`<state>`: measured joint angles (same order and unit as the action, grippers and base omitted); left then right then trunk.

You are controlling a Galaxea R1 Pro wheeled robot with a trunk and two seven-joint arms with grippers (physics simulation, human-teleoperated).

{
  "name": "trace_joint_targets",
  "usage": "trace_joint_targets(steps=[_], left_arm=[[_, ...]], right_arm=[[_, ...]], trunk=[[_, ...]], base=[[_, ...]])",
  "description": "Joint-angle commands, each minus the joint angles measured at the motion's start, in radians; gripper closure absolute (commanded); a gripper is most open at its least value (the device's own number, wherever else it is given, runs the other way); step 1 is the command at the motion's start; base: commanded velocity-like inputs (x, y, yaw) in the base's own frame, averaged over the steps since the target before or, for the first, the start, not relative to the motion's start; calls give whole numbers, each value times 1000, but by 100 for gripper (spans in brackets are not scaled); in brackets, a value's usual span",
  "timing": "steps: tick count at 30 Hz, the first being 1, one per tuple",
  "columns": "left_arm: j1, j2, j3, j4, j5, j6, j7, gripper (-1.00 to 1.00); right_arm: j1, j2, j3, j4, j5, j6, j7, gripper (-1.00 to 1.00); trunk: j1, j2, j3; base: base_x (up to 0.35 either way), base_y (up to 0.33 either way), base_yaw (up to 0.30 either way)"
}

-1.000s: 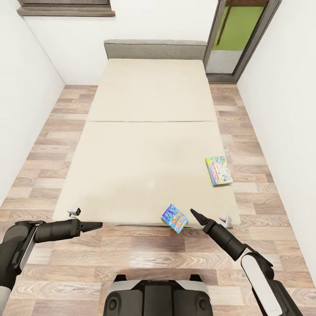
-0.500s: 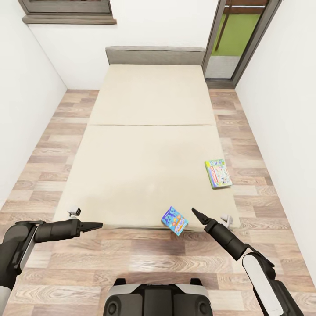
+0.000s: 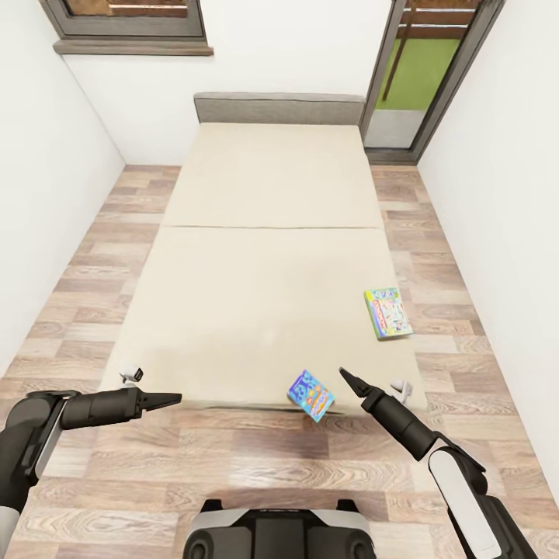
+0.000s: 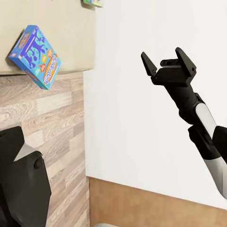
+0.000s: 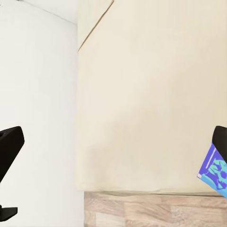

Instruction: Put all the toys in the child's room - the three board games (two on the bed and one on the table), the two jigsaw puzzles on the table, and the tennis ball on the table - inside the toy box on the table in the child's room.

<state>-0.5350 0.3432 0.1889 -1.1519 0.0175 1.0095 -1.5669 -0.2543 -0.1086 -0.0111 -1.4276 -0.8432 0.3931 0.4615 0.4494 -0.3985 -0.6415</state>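
The bed (image 3: 264, 264) has a beige mattress and a grey headboard. A blue board game (image 3: 310, 394) lies tilted over the mattress's foot edge; the left wrist view shows this board game (image 4: 35, 56) too. A green-edged board game (image 3: 388, 313) lies flat near the bed's right edge. My right gripper (image 3: 347, 378) hangs open just right of the blue box, apart from it, and my left wrist camera sees that gripper (image 4: 168, 59) with its fingers spread. My left gripper (image 3: 172, 399) hovers open over the floor off the bed's left foot corner, holding nothing.
White walls close in on both sides, with wood floor strips (image 3: 85, 272) along the bed. A window (image 3: 128, 19) is on the far wall and a glass door (image 3: 419, 70) at the far right. My base (image 3: 279, 532) stands at the bed's foot.
The whole picture has shifted, so the camera has moved: more of the window and door shows. Both arms hold the same pose, and the two board games lie where they were.
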Motion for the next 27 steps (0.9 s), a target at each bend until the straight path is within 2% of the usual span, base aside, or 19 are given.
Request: trace_joint_targets(steps=[1,27], left_arm=[[0,0,0,0,-1,11,-4,-100],[0,1,-1,0,-1,12,-4,-100]], right_arm=[[0,0,-1,-1,-10,9,0,-100],[0,1,-1,-1,-9,9,0,-100]], trunk=[[1,-1,1],[1,-1,43]], base=[[0,0,65],[0,0,65]])
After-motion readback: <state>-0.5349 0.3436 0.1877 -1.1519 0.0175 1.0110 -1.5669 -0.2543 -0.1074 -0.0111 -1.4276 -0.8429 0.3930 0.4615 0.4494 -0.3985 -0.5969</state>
